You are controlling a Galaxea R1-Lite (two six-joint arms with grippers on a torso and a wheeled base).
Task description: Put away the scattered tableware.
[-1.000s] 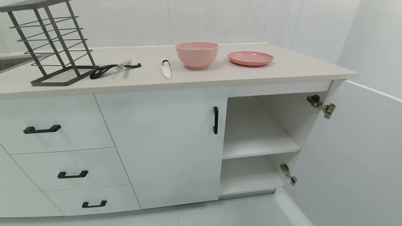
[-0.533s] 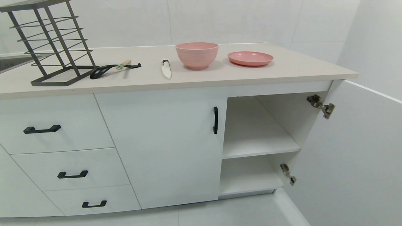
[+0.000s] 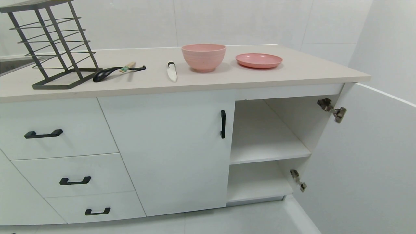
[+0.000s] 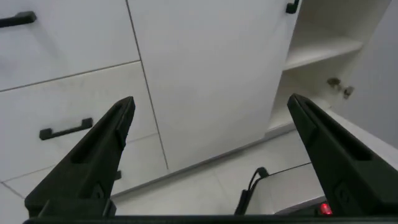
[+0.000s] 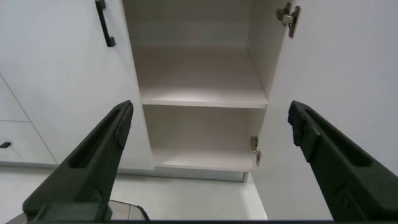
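Observation:
On the countertop (image 3: 292, 76) stand a pink bowl (image 3: 203, 57) and, to its right, a flat pink plate (image 3: 259, 60). A white knife (image 3: 172, 71) lies left of the bowl. Farther left a black spoon (image 3: 107, 72) lies against a pair of chopsticks (image 3: 127, 67). My left gripper (image 4: 208, 106) is open, held low in front of the closed cabinet door (image 4: 205, 74) and the drawers (image 4: 68, 99). My right gripper (image 5: 208, 109) is open and faces the open cabinet's shelf (image 5: 199, 87), with nothing between its fingers.
A black wire rack (image 3: 53, 45) stands at the counter's left end beside a sink (image 3: 13, 63). The right cabinet door (image 3: 367, 156) is swung wide open, showing two bare shelves (image 3: 266, 146). Three drawers (image 3: 61, 152) with black handles sit at the left.

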